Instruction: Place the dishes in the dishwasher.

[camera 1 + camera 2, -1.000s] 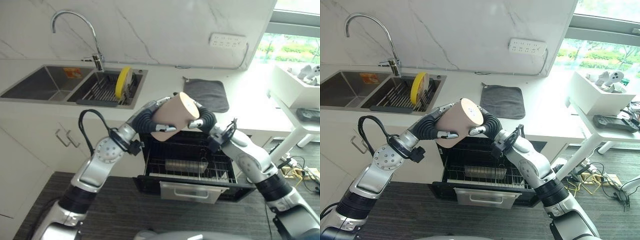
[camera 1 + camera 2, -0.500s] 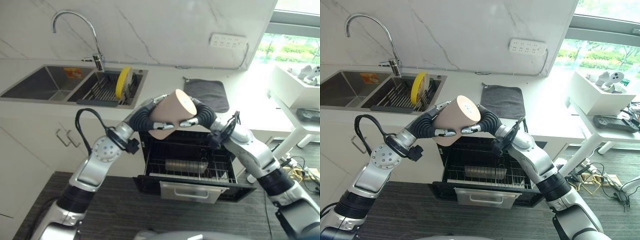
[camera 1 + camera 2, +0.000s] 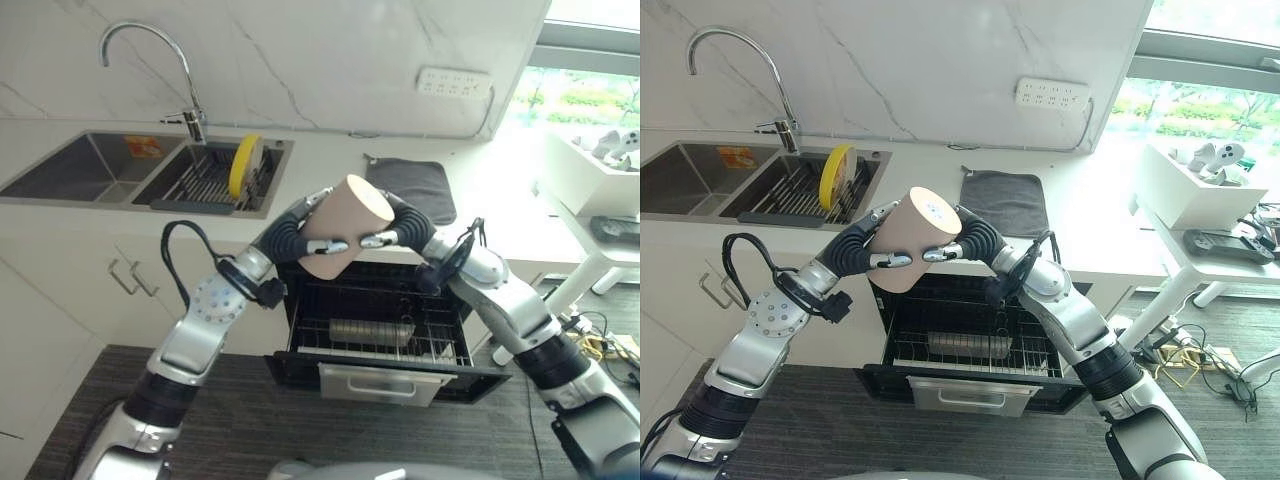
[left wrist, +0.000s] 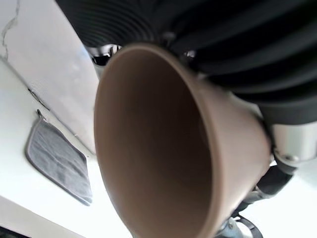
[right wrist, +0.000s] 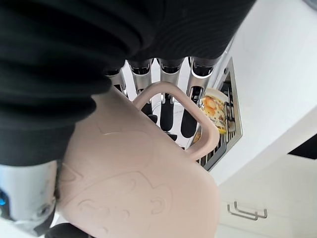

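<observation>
Above the open dishwasher [image 3: 385, 340], you hold a tan mug [image 3: 340, 228] tilted, base up, between both hands. Lower it onto bare rack [image 3: 440, 345], beside the metal item [image 3: 372, 330] — keep it level. Left hand [image 3: 295, 228] curls round its side; right hand [image 3: 398, 232] wraps the opposite side — fingers by the handle [image 5: 195, 121].

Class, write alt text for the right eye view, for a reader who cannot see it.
Both robot hands, left robot hand and right robot hand, hold a tan mug tilted on its side above the open dishwasher. Behind, a yellow plate stands in the sink rack, and a grey mat lies on the counter.
</observation>
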Tool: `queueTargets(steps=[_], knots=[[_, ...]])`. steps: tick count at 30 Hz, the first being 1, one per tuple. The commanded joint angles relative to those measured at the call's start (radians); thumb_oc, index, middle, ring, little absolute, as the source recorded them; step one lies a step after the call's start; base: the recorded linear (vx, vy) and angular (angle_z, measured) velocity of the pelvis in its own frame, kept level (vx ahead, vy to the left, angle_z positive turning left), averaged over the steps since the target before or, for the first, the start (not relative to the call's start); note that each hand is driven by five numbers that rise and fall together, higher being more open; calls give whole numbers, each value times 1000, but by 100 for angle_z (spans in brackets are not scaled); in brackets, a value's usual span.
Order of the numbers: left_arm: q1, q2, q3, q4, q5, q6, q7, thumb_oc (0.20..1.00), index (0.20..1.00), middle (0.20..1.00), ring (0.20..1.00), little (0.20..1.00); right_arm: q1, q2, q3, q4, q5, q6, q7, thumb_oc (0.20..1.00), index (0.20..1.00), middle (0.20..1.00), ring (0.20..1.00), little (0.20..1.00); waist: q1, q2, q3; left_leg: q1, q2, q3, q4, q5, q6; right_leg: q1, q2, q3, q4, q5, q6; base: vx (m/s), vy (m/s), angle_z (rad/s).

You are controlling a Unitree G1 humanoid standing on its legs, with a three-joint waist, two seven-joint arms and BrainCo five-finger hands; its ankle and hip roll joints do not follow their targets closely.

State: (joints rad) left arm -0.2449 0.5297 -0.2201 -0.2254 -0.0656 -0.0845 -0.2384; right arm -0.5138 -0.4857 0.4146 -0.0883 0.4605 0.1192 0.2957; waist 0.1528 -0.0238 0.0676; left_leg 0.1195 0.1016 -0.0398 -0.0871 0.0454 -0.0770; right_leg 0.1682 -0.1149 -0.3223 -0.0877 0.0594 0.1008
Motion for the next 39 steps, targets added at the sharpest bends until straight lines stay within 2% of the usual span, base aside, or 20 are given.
queueTargets(steps=[1, 7, 11, 13, 17, 20, 21, 25, 39], knots=[[-77, -21, -107, -5, -82, -33, -21, 1000, 1000, 1000, 1000, 1000, -189, 70, 20, -59, -16, -118, 17, 200, 200, 200, 200, 200, 22, -31, -27, -3, 28, -14, 0, -52, -2, 18, -98, 36, 4, -30, 65, -32, -10, -1], [-62, -24, -119, -7, -91, -33, -27, 1000, 1000, 1000, 1000, 1000, -183, 70, 21, -64, 13, -123, -14, 200, 200, 200, 200, 200, 23, -29, -25, -7, 32, -5, 0, -51, -3, 15, -103, 28, 2, -26, 67, -5, -3, 0], [-70, -17, -117, -2, 4, -73, 13, 1000, 1000, 1000, 1000, 1000, -174, 81, 15, -54, 17, -92, -31, 200, 200, 200, 200, 200, 22, -28, -24, -9, 35, -5, 0, -50, -4, 15, -103, 24, 2, -27, 67, 0, 0, 0], [-82, -6, -107, 3, 84, -92, 88, 1000, 1000, 1000, 1000, 1000, -166, 80, 16, -47, 47, -47, -63, 200, 200, 200, 200, 200, 20, -29, -25, -10, 37, -4, 0, -49, -6, 16, -102, 23, 1, -28, 66, 0, 0, 0], [-90, 9, -92, 12, 164, -93, 146, 1000, 1000, 1000, 1000, 1000, -146, 87, 13, -57, 71, 4, -81, 200, 200, 200, 200, 200, 15, -32, -25, -9, 37, -4, 0, -50, -6, 16, -100, 27, 2, -29, 66, 0, 0, 0], [-94, 8, -101, 21, 146, -53, 117, 1000, 1000, 1000, 1000, 1000, -160, 93, 18, -68, 47, -13, -94, 200, 200, 200, 200, 200, 15, -32, -23, -10, 37, -3, 0, -50, -7, 15, -100, 31, 1, -28, 67, 0, 0, 0], [-94, 6, -104, 22, 136, -51, 105, 200, 200, 200, 200, 200, -165, 94, 20, -70, 60, -20, -97, 200, 200, 200, 200, 200, 15, -31, -23, -9, 37, -2, 0, -51, -6, 15, -100, 32, 1, -29, 67, 0, 0, 0], [-92, 6, -127, 9, 138, -50, 90, 200, 200, 200, 200, 200, -170, 95, 25, -79, 49, -58, -77, 200, 200, 200, 200, 200, 19, -26, -21, -11, 35, -5, 0, -51, -5, 12, -103, 31, 2, -27, 69, 0, 0, 0], [-94, 12, -135, 14, 135, -70, 90, 200, 200, 200, 200, 200, -175, 100, 33, -96, 58, -66, -96, 200, 200, 200, 200, 200, 22, -24, -22, -10, 31, -13, 0, -52, -3, 13, -101, 36, 1, -29, 67, 0, 0, 0]])
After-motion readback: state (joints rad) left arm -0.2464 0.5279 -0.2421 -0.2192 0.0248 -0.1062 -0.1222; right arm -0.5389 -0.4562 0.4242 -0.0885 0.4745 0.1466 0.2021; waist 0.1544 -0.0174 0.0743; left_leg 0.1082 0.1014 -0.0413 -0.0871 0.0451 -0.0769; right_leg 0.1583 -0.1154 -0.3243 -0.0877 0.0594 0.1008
